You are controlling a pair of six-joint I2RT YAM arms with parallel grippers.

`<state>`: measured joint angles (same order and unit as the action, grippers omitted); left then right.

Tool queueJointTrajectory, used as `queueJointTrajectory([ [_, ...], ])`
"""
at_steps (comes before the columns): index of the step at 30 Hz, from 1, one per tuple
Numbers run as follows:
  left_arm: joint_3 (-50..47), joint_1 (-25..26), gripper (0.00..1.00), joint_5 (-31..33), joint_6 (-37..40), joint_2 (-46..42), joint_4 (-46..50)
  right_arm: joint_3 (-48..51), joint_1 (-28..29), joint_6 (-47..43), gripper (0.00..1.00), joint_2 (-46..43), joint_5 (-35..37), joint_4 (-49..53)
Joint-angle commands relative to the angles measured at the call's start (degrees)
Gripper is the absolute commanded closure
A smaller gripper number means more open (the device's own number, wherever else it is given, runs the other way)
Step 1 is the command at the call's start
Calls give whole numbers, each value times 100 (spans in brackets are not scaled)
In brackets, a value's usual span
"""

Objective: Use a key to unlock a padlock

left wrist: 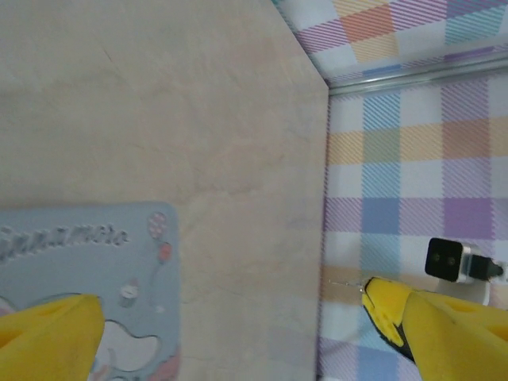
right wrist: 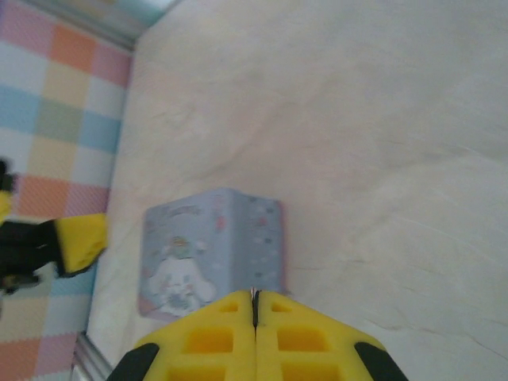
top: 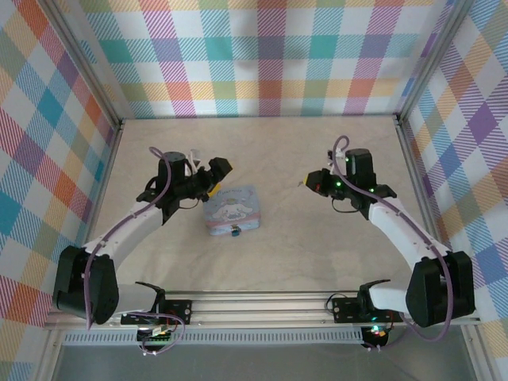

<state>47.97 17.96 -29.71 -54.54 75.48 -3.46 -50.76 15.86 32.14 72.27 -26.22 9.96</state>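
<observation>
The pale blue tin [top: 232, 208] lies on the table between the arms. The tiny dark-blue padlock [top: 235, 232] hangs at its near edge. My left gripper [top: 217, 179] hovers over the tin's far left corner, open; its yellow fingers [left wrist: 49, 335] stand wide apart, one over the tin [left wrist: 79, 246]. My right gripper [top: 311, 182] is right of the tin and apart from it, aimed at it. Its jaws are pressed together, and a thin pale sliver, the key [right wrist: 254, 294], pokes from the seam at the right gripper [right wrist: 255, 297].
Checked walls with metal rails [top: 258, 117] close the table on three sides. Bare table [top: 317, 238] lies between the tin and the right arm. A black camera block [left wrist: 446, 259] sits on the right arm past my left finger.
</observation>
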Motion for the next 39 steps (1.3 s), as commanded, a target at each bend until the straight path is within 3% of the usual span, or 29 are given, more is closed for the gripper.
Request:
queueJointTrajectory([
  [1, 46, 183, 4, -412, -1592, 181, -786, -320, 357, -303, 100, 137, -314, -374],
  [5, -236, 377, 7, -395, -2770, 336, -1882, -509, 821, -322, 100, 429, -245, -647],
  [11, -450, 657, 17, -255, -3781, 527, -2794, -805, 1338, -339, 100, 896, -157, -938],
  [16, -629, 812, 17, -149, -4562, 759, -3321, -899, 1558, -330, 100, 1077, -61, -1105],
  [23, -570, 987, 17, -121, -4719, 933, -3459, -909, 1657, -301, 100, 1121, -18, -1343],
  [39, -451, 1281, 28, -10, -5057, 1275, -3896, -965, 1728, -267, 100, 1299, -237, -1478],
])
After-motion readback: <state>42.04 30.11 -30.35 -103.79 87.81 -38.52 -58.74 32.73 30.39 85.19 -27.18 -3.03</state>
